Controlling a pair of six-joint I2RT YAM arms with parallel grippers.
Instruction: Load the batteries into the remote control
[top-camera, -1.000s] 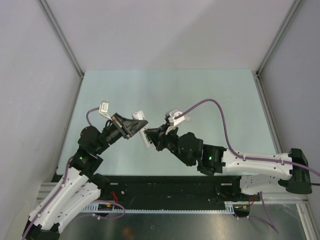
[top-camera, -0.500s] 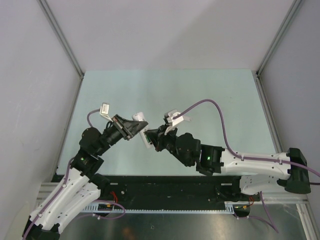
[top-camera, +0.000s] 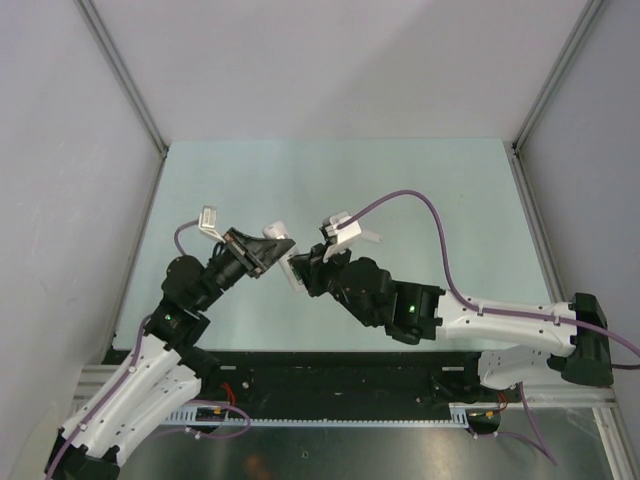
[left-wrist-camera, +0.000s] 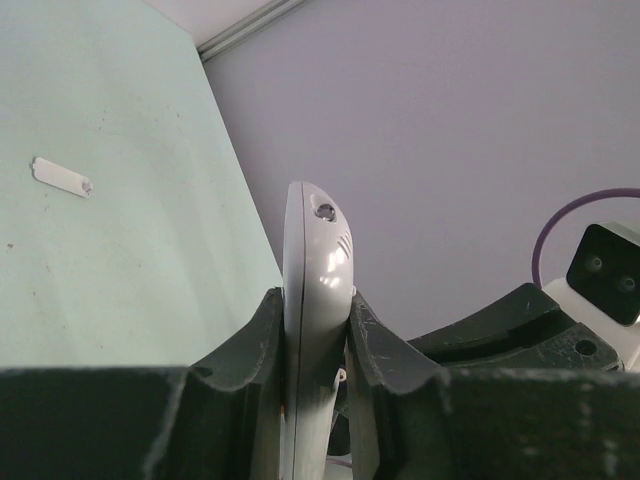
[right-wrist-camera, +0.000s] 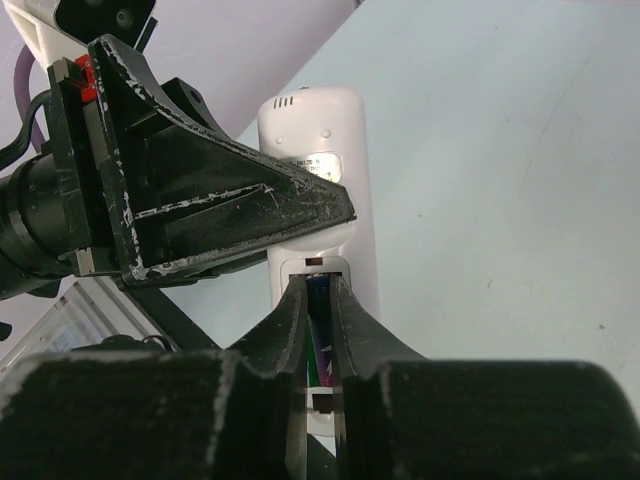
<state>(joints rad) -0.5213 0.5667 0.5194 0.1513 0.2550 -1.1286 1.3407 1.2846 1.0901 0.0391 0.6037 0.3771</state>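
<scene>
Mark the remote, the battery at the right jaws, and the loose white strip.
remote control (left-wrist-camera: 316, 258): left wrist view, narrow side.
battery (right-wrist-camera: 318, 322): right wrist view, purple side.
white strip (left-wrist-camera: 60, 176): left wrist view, its middle.

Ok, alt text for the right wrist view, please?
The right fingers press on a battery at the open back compartment of the white remote control. The left fingers clamp it from the left.

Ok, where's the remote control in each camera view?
Top external: remote control just left of centre.
Left wrist: remote control bottom centre, edge-on.
Right wrist: remote control centre, back toward camera.
Shared landmark: left gripper clamping it.
</scene>
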